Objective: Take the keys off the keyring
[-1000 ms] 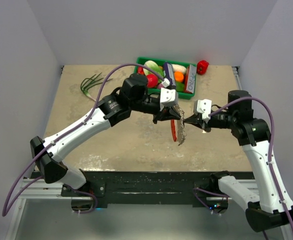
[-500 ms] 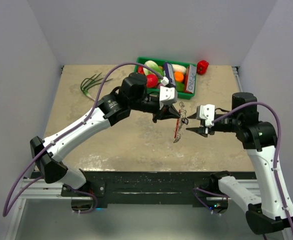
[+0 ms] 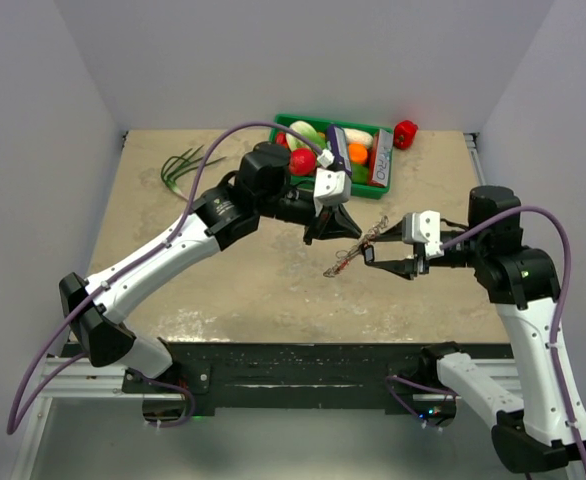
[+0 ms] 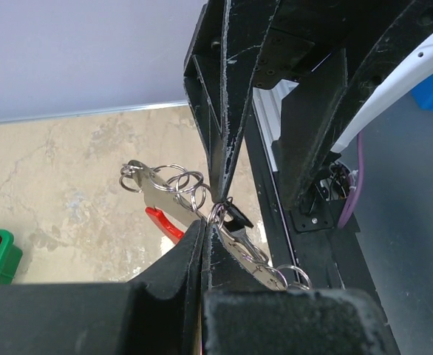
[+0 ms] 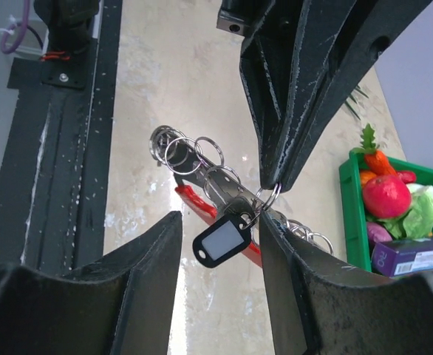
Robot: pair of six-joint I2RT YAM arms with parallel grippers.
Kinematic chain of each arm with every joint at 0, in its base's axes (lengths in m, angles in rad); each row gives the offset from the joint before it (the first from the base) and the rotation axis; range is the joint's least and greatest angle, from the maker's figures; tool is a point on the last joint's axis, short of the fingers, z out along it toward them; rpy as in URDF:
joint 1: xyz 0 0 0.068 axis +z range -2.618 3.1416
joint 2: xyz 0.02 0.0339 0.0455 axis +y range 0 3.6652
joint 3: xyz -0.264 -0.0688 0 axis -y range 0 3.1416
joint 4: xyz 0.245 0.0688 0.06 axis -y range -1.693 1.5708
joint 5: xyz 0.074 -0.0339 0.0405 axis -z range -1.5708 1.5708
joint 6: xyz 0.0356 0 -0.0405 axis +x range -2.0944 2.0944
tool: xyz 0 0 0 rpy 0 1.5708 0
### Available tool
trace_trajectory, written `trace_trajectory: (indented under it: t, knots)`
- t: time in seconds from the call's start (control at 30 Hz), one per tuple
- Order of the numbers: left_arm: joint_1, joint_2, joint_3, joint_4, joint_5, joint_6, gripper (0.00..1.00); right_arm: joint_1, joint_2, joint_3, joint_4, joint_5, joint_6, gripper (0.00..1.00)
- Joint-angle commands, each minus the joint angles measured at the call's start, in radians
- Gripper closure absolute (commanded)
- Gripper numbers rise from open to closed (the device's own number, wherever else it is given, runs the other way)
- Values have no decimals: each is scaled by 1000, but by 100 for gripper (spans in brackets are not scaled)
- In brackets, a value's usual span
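Note:
My left gripper (image 3: 335,226) is shut on the keyring (image 3: 360,242) and holds the bunch in the air above the table's middle. In the left wrist view its fingertips (image 4: 204,228) pinch the thin ring (image 4: 217,213). Silvery keys (image 4: 156,187) on small rings, a red curved tag (image 4: 165,223) and a black label tag (image 5: 220,242) hang from the ring. The bunch lies at a slant, sloping down to the left. My right gripper (image 3: 383,262) is open just right of the bunch. The black tag dangles between its fingers (image 5: 154,274), apart from both.
A green bin (image 3: 323,119) of toy vegetables stands at the back, with a red pepper (image 3: 405,133) beside it. Green stalks (image 3: 183,167) lie at the back left. The black rail (image 5: 61,148) at the table's near edge lies below the bunch.
My right gripper has opened, let go of the bunch and drawn back to the right. The bunch has swung from hanging down to a slant. My left gripper keeps its grip.

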Motion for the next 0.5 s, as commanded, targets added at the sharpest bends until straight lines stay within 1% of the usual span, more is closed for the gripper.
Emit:
trace_trajectory:
  t: [0.0, 0.13, 0.23, 0.33, 0.37, 0.47]
  knots:
    - [12, -44, 29, 69, 43, -28, 100, -3, -11, 17, 34, -64, 30, 52]
    - [15, -44, 31, 73, 60, -39, 100, -1, -15, 1, 39, -43, 20, 53]
    - [15, -41, 31, 75, 61, -42, 100, -1, -14, -13, 77, -32, 52, 57]
    - [15, -38, 31, 76, 60, -42, 100, -1, -14, -22, 140, -24, 119, 61]
    - [15, -38, 31, 76, 58, -45, 100, -1, -14, -33, 166, -21, 172, 62]
    - [15, -38, 29, 79, 50, -45, 100, -3, -6, -44, 210, -26, 219, 66]
